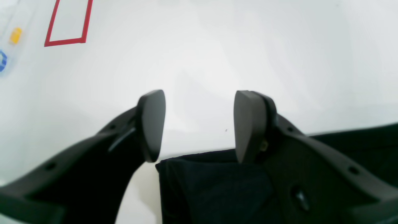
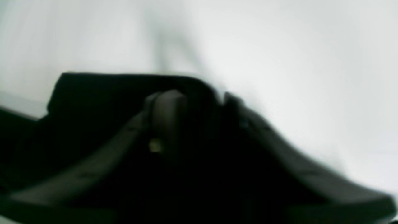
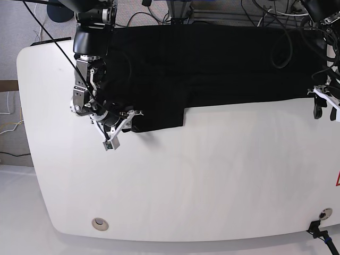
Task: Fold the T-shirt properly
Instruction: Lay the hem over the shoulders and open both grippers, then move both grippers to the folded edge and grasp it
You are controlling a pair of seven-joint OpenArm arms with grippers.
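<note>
The black T-shirt lies spread over the far half of the white table, plain side up. My right gripper is at the shirt's near left corner. In the blurred right wrist view its fingers stand on either side of a bunched fold of the T-shirt, and how tightly they press it is unclear. My left gripper is open at the T-shirt's right edge, with bare table between its fingertips. In the base view the left gripper sits at the far right.
A red tape rectangle is marked on the table ahead of the left gripper, with small yellow and blue items beside it. Cables trail over the shirt's far right. A round grommet is near the front left edge.
</note>
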